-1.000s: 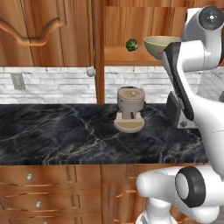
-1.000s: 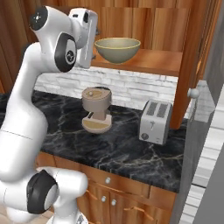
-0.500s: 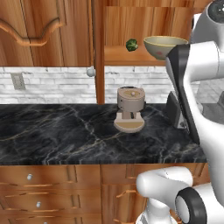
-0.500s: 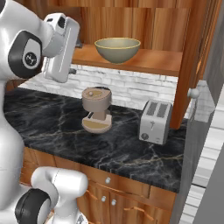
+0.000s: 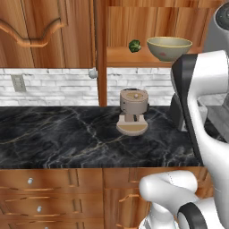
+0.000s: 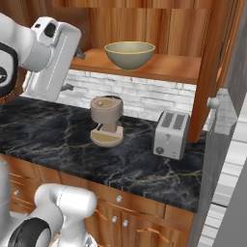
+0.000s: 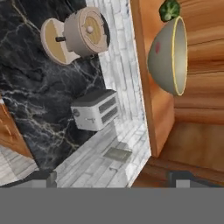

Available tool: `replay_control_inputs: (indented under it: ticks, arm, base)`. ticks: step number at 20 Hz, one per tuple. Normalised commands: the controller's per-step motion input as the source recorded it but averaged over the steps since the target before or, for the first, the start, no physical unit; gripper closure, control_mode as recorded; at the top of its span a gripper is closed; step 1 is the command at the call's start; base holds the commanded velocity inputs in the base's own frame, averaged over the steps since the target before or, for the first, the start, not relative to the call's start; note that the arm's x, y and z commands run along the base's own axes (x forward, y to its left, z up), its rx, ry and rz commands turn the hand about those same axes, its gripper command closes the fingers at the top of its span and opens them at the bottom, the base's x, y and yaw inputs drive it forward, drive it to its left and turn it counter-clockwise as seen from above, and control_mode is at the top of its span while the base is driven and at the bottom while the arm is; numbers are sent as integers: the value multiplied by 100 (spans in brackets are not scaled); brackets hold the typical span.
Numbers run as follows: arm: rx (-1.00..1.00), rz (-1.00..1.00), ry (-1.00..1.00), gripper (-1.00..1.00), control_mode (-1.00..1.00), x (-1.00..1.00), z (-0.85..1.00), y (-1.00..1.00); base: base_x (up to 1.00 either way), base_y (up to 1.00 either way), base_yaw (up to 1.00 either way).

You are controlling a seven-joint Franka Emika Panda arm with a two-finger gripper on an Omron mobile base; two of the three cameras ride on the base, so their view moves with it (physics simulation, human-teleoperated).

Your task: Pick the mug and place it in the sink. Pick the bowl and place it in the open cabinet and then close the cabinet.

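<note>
The pale olive bowl (image 5: 169, 48) (image 6: 129, 54) stands upright on the wooden shelf of the open cabinet (image 5: 117, 57) (image 6: 166, 68). In the rolled hand view the bowl (image 7: 168, 54) appears on its side at the upper right. My gripper (image 6: 75, 71) (image 7: 114, 180) hangs open and empty over the counter. It is left of the bowl in the right base view and well clear of it. Both cabinet doors stand swung out. The mug and the sink are out of view.
A small piece of broccoli (image 5: 134, 45) (image 7: 169, 9) lies on the shelf beside the bowl. On the black marble counter (image 6: 58, 140) stand a beige coffee machine (image 5: 133, 112) (image 6: 107, 120) and a silver toaster (image 6: 171, 134) (image 7: 94, 110). Door knobs (image 5: 92, 74) (image 6: 212, 102) stick out at shelf height.
My hand has drawn back from the bowl, moving left and down in the right base view. The jaws stay open. The bowl has not moved.
</note>
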Motion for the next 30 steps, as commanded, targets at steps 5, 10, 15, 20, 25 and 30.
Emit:
replay_control_inputs:
  ticks: [5,10,15,20,25,30]
  arm:
    - [5,-30,-28,-100,-100,-73,2,-19]
    - [2,-47,-15,-100,-100,-88,7,-25]
    - [0,-48,-16,-100,-100,-82,0,-17]
    - [10,-41,-36,-100,-100,-68,0,-13]
    - [27,-10,-38,-100,-100,-21,-22,-6]
    - [16,7,-43,-100,-100,0,-20,-12]
  base:
    - [0,0,0]
    - [0,0,0]
    - [0,0,0]
    - [0,0,0]
    - [0,0,0]
    - [0,0,0]
